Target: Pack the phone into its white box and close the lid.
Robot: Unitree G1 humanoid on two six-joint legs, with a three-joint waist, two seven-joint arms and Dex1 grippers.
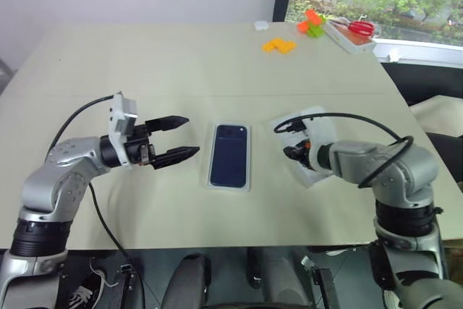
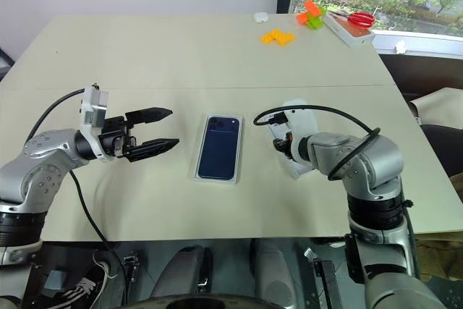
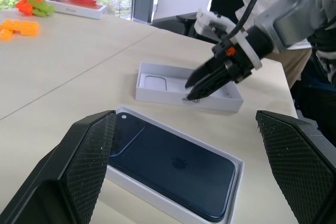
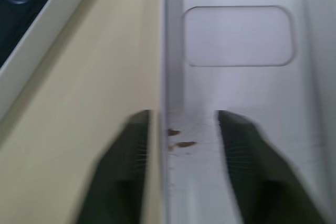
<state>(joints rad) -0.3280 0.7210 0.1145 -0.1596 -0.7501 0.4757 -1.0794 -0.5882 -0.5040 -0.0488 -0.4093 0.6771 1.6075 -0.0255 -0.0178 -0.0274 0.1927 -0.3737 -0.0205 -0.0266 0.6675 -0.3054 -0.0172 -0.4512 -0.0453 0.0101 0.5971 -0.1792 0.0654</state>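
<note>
Beige table [image 1: 145, 70]; phone [image 1: 228, 155] sits in white box [image 1: 247, 179]; right gripper [image 3: 202, 80], jaws part-open, straddles lid [image 3: 157, 90] wall; left gripper [image 1: 177, 137] wide; lid could slip.

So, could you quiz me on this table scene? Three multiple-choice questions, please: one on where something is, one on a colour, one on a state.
1. Where is the phone?
A. Inside the white box
B. On the bare table
C. In an end effector

2. What colour is the phone?
A. Red
B. Dark navy blue
C. White

3. How is the left end effector?
A. Shut on the phone
B. Shut on nothing
C. Open, holding nothing

Answers:
1 A: the phone lies flat within the rim of the white box.
2 B: its glossy back is dark navy.
3 C: the left end effector has its fingers spread, beside the box and apart from it.
</note>
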